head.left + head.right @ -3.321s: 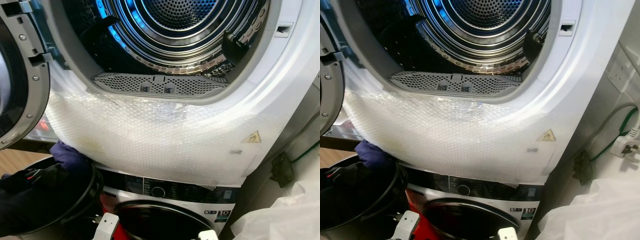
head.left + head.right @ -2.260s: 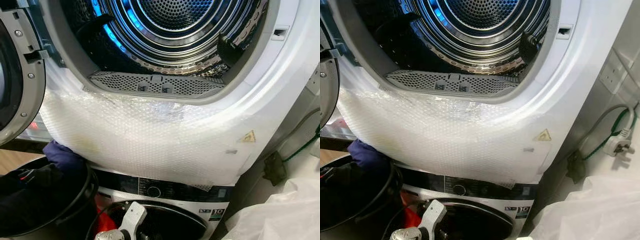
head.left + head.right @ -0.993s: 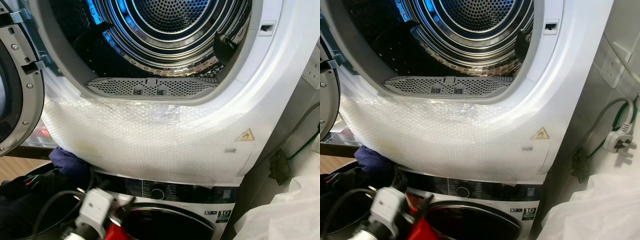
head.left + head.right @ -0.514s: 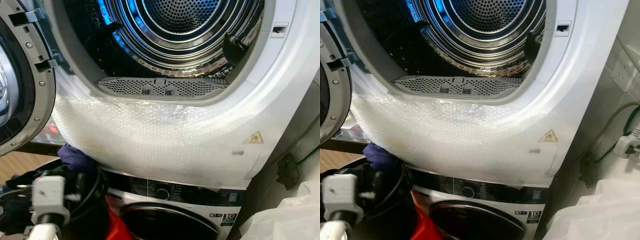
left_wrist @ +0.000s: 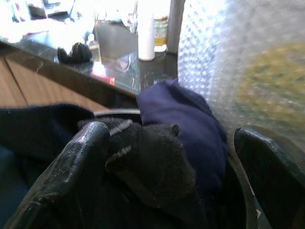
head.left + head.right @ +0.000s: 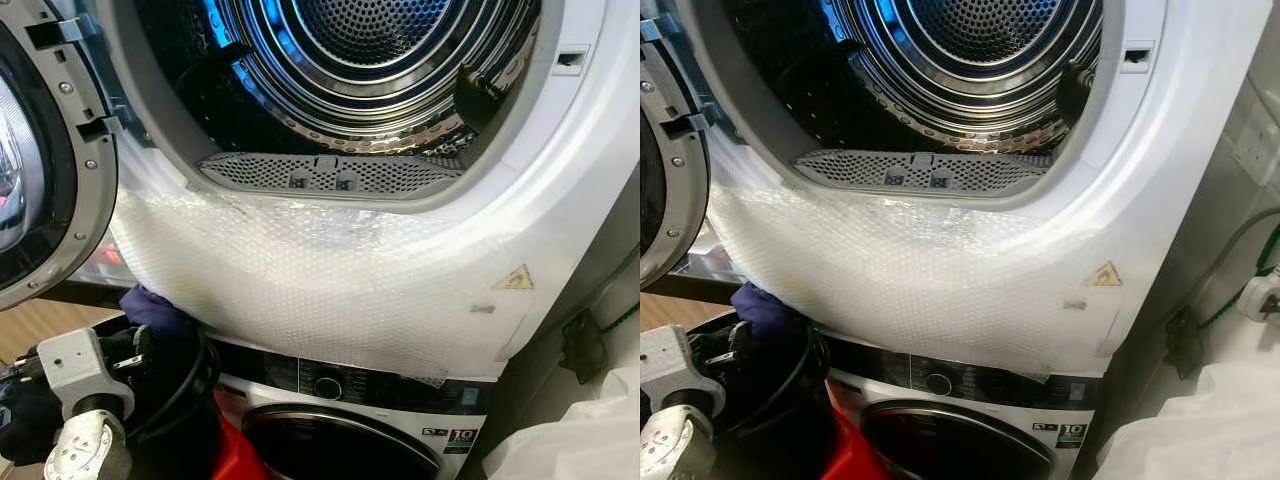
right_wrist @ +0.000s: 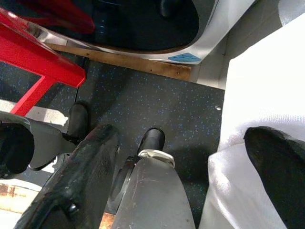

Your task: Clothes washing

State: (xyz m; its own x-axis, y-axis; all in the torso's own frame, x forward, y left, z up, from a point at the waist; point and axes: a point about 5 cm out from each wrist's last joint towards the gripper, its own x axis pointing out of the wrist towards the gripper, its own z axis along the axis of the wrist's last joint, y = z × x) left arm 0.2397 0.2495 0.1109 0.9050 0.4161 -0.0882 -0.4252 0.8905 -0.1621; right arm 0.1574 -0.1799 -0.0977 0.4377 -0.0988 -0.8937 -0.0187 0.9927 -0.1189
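A black laundry basket (image 6: 195, 375) stands at the lower left, below the dryer, and holds dark clothes. In the left wrist view a black garment (image 5: 143, 162) lies on top, with a navy garment (image 5: 186, 119) behind it against the bubble wrap. My left gripper (image 5: 171, 143) is open just above the black garment, one finger on each side of it. Its silver wrist (image 6: 75, 365) shows over the basket. The dryer drum (image 6: 370, 60) is open and looks bare inside. My right gripper (image 7: 183, 143) is open and hangs low, pointing at the floor.
The dryer door (image 6: 40, 170) swings out to the left. Bubble wrap (image 6: 320, 280) covers the dryer's front below the opening. The washer (image 6: 340, 440) sits underneath, with a red stool (image 7: 33, 57) before it. White cloth (image 6: 590, 440) lies at the right, near a wall plug (image 6: 1265, 290).
My left arm has swung from in front of the washer door over to the basket at the left. The camera has shifted slightly.
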